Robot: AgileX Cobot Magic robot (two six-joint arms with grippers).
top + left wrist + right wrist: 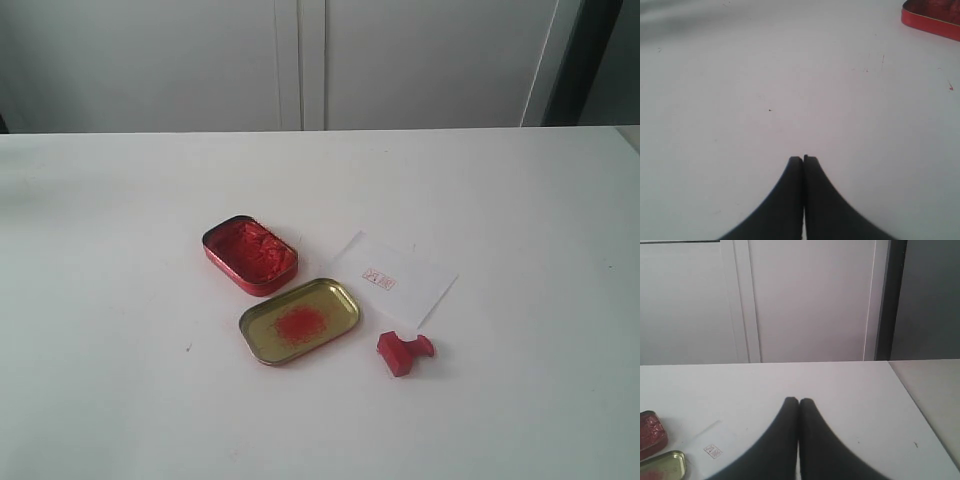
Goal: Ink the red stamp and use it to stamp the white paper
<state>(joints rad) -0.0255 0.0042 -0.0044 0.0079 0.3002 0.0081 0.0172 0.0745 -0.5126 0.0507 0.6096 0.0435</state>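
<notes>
The red stamp (404,352) lies on its side on the table, just off the near corner of the white paper (392,279), which carries a small red imprint (380,279). The paper also shows in the right wrist view (715,446). Neither gripper appears in the exterior view. My left gripper (803,159) is shut with nothing in it, over bare table. My right gripper (799,401) is also shut and empty, held away from the stamp, which that view does not show.
A red tin of red ink (250,254) sits left of the paper, its corner showing in the left wrist view (932,20). A gold lid with a red smear (299,321) lies in front of it. White cabinet doors (300,60) stand behind the table.
</notes>
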